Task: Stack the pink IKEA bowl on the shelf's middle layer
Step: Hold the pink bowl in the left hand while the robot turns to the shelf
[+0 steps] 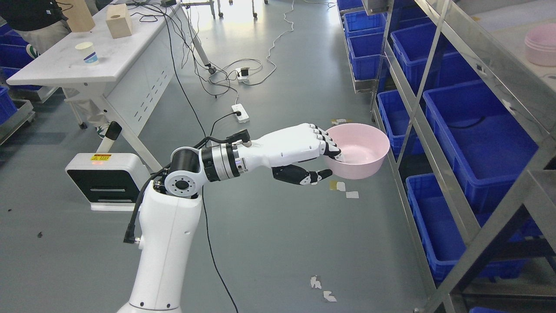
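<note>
One pink bowl is up in the air beside the shelf, pinched at its near rim by the left hand, fingers inside, thumb beneath; it looks light, stiff, smooth plastic, so likely slippery; pink bowls already wait on the shelf; the steel upright and blue bins crowd the approach.

Left arm: rises from the bottom edge left of the middle, white upper segment upright, bent at the elbow joint, forearm stretched toward the right.
Left wrist: roughly level, black and silver rings behind the palm.
Left hand: fingers curled over the near rim of the pink bowl, thumb underneath, gripping it.
Right arm: not visible.
</note>
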Motion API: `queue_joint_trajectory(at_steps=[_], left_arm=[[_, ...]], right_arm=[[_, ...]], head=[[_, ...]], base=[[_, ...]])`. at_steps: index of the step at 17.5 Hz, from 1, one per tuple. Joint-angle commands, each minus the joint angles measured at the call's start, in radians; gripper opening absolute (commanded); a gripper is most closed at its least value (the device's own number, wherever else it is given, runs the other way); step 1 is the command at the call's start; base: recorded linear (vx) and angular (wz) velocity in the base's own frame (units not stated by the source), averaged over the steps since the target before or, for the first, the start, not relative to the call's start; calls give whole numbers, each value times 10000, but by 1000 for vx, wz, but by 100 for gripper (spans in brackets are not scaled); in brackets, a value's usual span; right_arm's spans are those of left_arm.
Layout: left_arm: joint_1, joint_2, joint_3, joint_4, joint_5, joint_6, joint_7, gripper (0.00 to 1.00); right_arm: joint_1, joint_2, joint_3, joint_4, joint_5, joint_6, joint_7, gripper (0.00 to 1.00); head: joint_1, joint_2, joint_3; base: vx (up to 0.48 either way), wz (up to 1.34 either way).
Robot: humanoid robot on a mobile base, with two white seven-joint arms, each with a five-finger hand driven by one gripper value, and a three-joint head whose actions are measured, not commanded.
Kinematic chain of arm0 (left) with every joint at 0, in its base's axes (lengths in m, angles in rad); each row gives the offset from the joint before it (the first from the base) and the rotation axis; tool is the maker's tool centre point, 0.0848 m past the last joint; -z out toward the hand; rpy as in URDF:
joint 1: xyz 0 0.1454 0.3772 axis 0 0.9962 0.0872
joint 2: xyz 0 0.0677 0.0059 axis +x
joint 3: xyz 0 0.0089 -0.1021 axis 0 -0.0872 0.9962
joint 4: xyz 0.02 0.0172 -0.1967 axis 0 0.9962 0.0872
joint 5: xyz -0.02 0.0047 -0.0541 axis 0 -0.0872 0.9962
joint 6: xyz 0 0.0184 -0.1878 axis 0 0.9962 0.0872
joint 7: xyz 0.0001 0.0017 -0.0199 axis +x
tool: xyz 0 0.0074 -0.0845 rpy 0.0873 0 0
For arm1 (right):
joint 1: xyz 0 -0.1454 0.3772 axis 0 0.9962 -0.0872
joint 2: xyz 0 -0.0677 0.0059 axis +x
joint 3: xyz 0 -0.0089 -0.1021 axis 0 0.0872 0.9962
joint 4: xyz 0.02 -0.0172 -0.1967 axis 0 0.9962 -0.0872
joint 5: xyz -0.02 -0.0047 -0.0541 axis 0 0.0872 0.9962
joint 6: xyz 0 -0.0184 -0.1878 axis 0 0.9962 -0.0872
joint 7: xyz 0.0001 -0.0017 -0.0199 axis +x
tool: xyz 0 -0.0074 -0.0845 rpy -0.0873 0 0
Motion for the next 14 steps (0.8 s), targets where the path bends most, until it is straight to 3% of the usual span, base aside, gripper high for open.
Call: queue_joint_trajectory(at_steps=[1, 14], left_arm=[[3, 175, -24, -170, -18, -5, 2, 2], [18, 175, -24, -385, -18, -5, 17, 2]], right_arm=[[31, -175, 0, -175, 0, -4, -1, 100], [31, -175, 0, -175, 0, -4, -1, 100]], head=[[0, 0, 0], [0, 0, 0]], base=[[255, 135], [313, 20]])
